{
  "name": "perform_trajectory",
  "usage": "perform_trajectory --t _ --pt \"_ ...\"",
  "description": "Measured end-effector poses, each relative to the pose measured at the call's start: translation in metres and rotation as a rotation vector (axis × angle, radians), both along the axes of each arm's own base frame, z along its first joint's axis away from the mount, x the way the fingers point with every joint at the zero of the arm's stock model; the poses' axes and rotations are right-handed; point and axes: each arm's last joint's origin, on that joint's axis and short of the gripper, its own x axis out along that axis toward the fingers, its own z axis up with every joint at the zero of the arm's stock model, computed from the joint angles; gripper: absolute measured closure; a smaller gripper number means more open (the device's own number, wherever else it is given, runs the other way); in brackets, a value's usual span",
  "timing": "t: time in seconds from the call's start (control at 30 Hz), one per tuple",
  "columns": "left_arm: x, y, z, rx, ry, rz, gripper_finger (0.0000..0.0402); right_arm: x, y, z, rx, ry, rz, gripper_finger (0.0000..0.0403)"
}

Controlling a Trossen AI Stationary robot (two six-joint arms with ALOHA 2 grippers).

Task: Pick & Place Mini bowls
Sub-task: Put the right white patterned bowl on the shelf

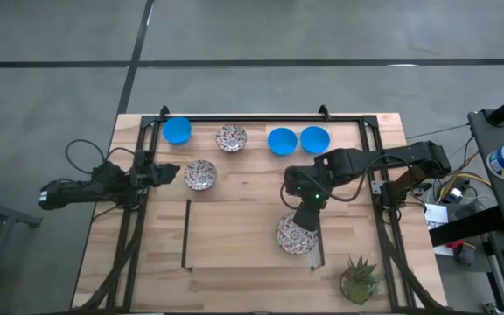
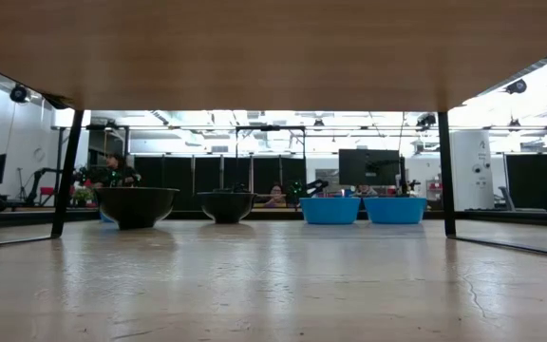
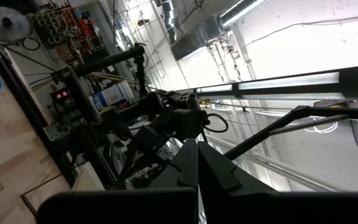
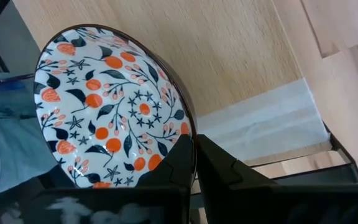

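Six mini bowls show in the high view. Along the far edge stand a blue one (image 1: 177,130), a patterned one (image 1: 231,137) and two more blue ones (image 1: 282,140) (image 1: 314,138). A second patterned bowl (image 1: 200,174) sits by my left gripper (image 1: 175,172), which is shut, touches nothing and waits at the left. The third patterned bowl (image 1: 292,236) is held by my right gripper (image 1: 303,223), near the table's right front. No held bowl shows in the low view. My right gripper pinches the patterned bowl's rim (image 4: 188,138) between its two fingers, one finger inside the bowl and one outside. The fingers slant steeply down from above. The bowl hangs tilted below them, its patterned inside (image 4: 114,106) facing the wrist camera.
A small green plant (image 1: 360,278) stands at the near right corner. A raised wooden shelf on black metal legs stands over the table's middle front. Black frame rails (image 1: 376,166) run along both sides and the far edge.
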Motion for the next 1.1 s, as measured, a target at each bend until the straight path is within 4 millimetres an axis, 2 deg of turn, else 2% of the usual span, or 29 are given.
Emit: perform_trajectory --t 0.67,1.1 --pt "0.000 0.000 0.000 -0.001 0.000 0.003 0.0400 0.002 0.000 0.000 -0.011 -0.022 0.006 0.0388" --pt "0.000 0.000 0.000 -0.001 0.000 0.002 0.0400 0.003 0.000 0.012 -0.002 -0.064 0.007 0.0275"
